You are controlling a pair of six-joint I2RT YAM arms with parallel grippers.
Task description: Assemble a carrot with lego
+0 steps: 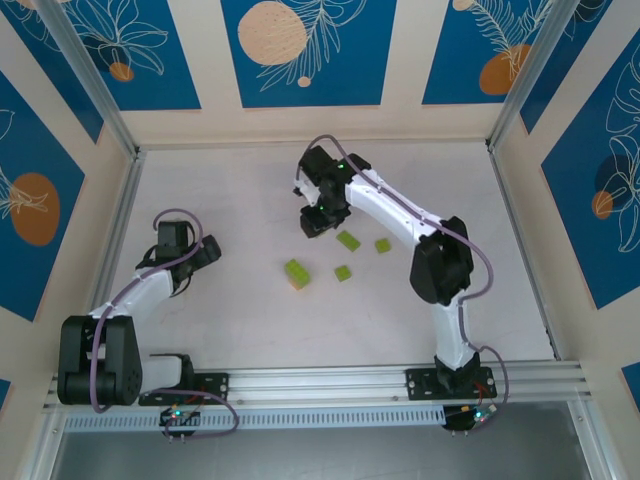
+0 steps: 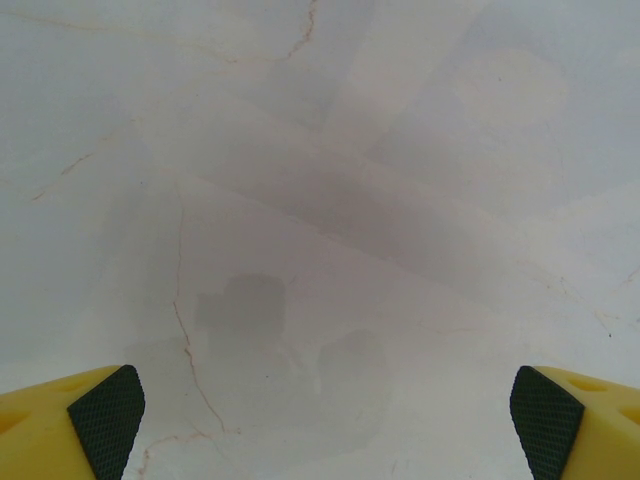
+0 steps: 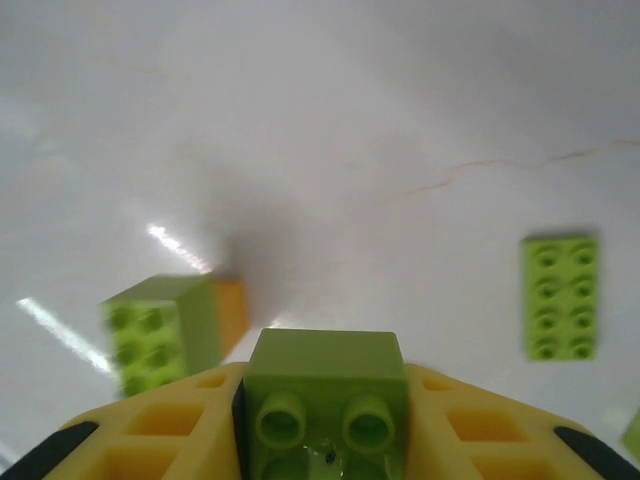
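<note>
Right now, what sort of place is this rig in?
Probably a small enclosed robot test cell, not a home or factory. A white tabletop is boxed in by blue leaf-print panels, two arms are bolted to an aluminium rail, and the right tool grips a green brick.

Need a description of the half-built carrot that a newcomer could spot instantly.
On the white table, find the right gripper, which holds a lime brick. Four lime pieces lie just nearer the arm bases. The carrot is the leftmost and the only one with orange on it.
</note>
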